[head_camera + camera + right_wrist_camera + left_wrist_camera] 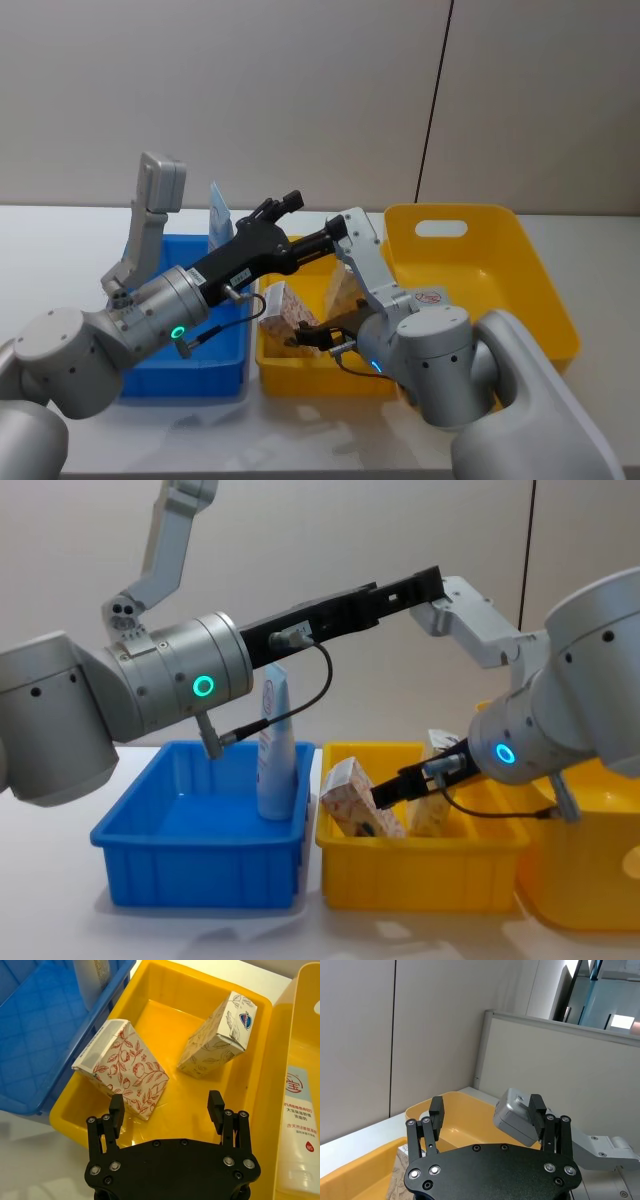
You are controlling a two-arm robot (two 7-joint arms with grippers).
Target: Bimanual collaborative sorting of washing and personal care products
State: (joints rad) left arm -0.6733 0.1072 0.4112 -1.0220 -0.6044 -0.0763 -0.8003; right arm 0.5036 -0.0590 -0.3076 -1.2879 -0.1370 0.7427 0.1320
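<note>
Right pincer (pixel 166 1105), wide open and empty, hovers over the cream cardboard box with red leaf print (pixel 122 1067) leaning in the yellow plastic bin (pixel 165 1022), likely light, stiff but crushable, best pinched across its narrow sides; left pincer (pixel 486 1105) hangs open, empty, higher up.

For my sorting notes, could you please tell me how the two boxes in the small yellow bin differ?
The left box bears red fruit and leaves; the right box, brown drawings and a blue logo. The left box sits nearer the blue bin than the right box. Both are tilted.
</note>
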